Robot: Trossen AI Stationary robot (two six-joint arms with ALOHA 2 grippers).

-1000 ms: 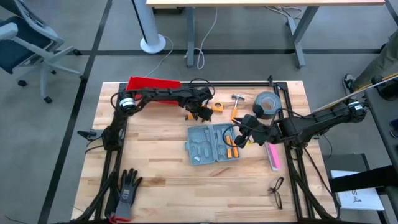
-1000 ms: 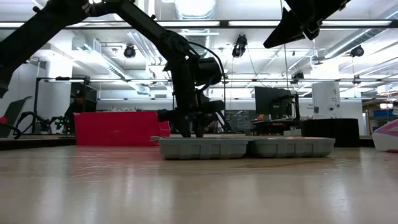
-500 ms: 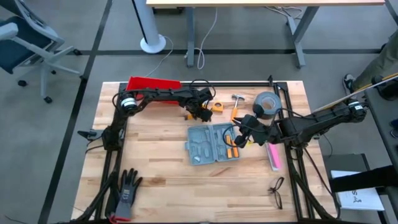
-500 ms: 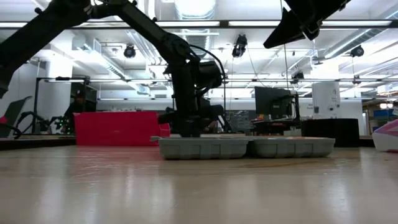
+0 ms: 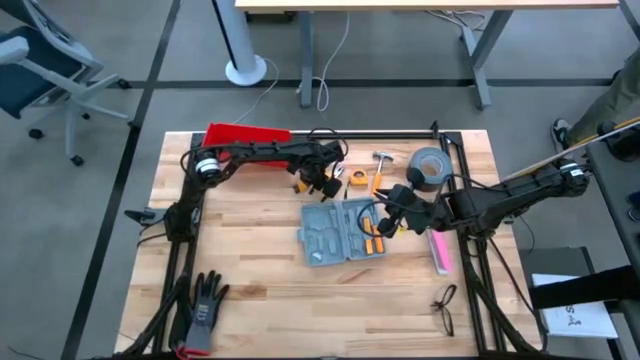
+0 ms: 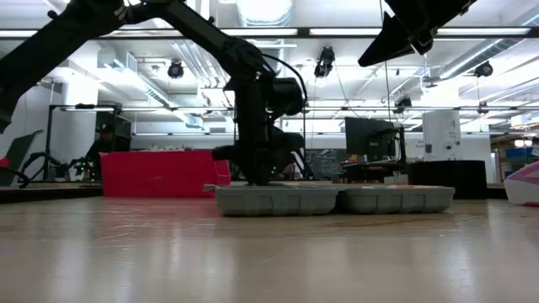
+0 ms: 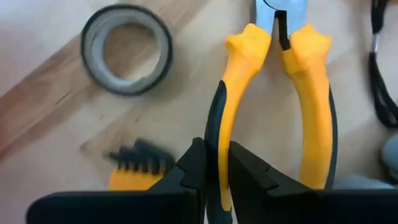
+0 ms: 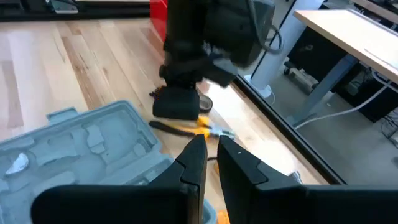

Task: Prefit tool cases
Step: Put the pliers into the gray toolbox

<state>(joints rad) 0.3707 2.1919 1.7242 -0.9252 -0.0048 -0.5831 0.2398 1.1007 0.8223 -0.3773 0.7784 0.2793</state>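
The tool case (image 5: 343, 231) lies open on the table, its grey moulded inside facing up; it also shows in the low view (image 6: 333, 200). Just beyond its far left corner my left gripper (image 5: 318, 181) points down, shut on yellow-handled pliers (image 7: 298, 93). The pliers lie level under it (image 8: 198, 129), their steel jaws (image 7: 280, 14) away from the fingers. My right gripper (image 5: 380, 218) hovers over the case's right half, shut (image 8: 211, 155) and holding nothing. My left gripper pinches one handle of the pliers (image 7: 217, 140), toward its free end, between its two fingers. The fingers (image 7: 194, 167) come from above, pointing down, one on each side of that handle. The other handle stays outside the hold. I cannot tell whether the pliers are clear of the table.
A small tape roll (image 7: 127, 50) and a black-and-yellow tool (image 7: 134, 165) lie beside the pliers. A red bin (image 5: 247, 135) stands far left; a hammer (image 5: 383, 158) and a duct tape roll (image 5: 430, 168) far right. A glove (image 5: 205, 305) and glasses (image 5: 445, 305) lie near the front.
My left gripper has shut on the pliers' handle behind the case, and its wrist has tipped slightly. My right gripper has kept still.
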